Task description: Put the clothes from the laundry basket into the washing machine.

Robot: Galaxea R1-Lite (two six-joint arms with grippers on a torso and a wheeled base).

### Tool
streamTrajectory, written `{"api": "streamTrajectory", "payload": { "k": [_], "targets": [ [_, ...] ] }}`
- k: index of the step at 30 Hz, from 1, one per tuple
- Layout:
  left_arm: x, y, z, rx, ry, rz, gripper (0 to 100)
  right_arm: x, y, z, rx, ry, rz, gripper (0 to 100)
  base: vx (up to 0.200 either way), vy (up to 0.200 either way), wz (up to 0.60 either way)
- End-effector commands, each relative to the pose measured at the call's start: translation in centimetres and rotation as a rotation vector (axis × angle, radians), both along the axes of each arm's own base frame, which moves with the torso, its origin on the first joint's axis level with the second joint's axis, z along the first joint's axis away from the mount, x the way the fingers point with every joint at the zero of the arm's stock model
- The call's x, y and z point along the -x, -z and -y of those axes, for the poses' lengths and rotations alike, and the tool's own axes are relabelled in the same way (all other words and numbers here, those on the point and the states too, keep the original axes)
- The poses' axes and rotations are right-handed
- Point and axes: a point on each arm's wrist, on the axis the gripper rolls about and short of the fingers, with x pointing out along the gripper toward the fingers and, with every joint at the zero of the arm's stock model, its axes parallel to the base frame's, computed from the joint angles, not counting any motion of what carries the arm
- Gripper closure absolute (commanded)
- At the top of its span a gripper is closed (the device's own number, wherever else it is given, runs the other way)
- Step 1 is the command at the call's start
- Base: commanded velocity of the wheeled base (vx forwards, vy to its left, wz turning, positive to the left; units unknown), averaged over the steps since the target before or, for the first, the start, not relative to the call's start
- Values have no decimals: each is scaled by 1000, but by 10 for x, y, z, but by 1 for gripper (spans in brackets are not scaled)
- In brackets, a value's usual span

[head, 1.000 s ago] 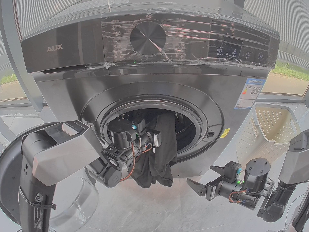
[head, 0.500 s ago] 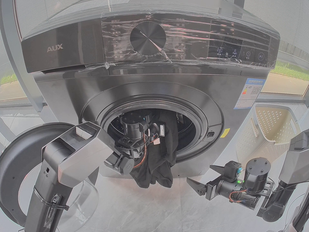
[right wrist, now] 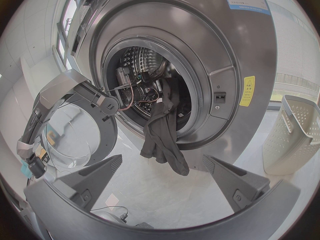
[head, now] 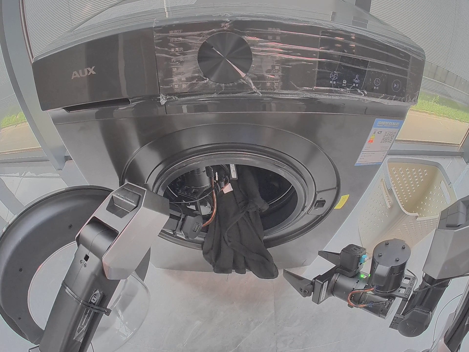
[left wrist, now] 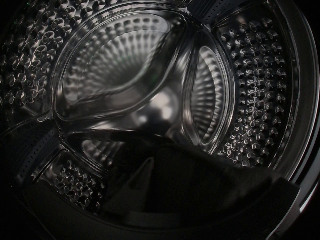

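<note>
The washing machine (head: 273, 133) stands in front of me with its round opening uncovered. A black garment (head: 239, 235) hangs over the opening's lower rim, its top end inside the drum and its tail near the floor. My left arm (head: 127, 231) reaches through the opening. Inside the steel drum, my left gripper (left wrist: 160, 164) is shut on the black garment (left wrist: 200, 184), which covers most of its fingers. To the lower right of the opening and well above the floor, my right gripper (head: 305, 266) is open and holds nothing. From there it faces the garment (right wrist: 163, 134).
The machine's door (head: 29, 250) is swung open to the left, low beside my left arm. A cream perforated laundry basket (head: 415, 196) stands to the right of the machine; I see no clothes in the part that shows. Pale tiled floor (head: 234, 314) lies in front.
My left arm has pushed deeper into the drum, drawing the garment's top end inward; the hanging part shifted and spread toward the right. The right arm has not moved.
</note>
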Motion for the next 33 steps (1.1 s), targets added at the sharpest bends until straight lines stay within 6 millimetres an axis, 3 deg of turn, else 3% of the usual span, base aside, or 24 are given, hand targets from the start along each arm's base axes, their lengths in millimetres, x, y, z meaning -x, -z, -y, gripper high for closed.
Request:
{"api": "streamTrajectory", "payload": {
  "k": [1, 7, 17, 21, 33],
  "targets": [
    [-3, 4, -3, 3, -9, -4, 0, 0, 1, -1, 2, -3, -3, 0, 0, 0, 0],
    [7, 9, 6, 3, 14, -40, 0, -1, 0, 0, -1, 2, 1, 0, 0, 0, 0],
    [63, 3, 12, -122, 142, -241, 0, 0, -1, 1, -3, 2, 3, 0, 0, 0, 0],
    [82, 14, 11, -174, 198, -333, 0, -1, -1, 1, -3, 4, 3, 0, 0, 0, 0],
    [84, 56, 6, -262, 208, -417, 0, -1, 0, 0, -1, 1, 1, 0, 0, 0, 0]
  ]
}}
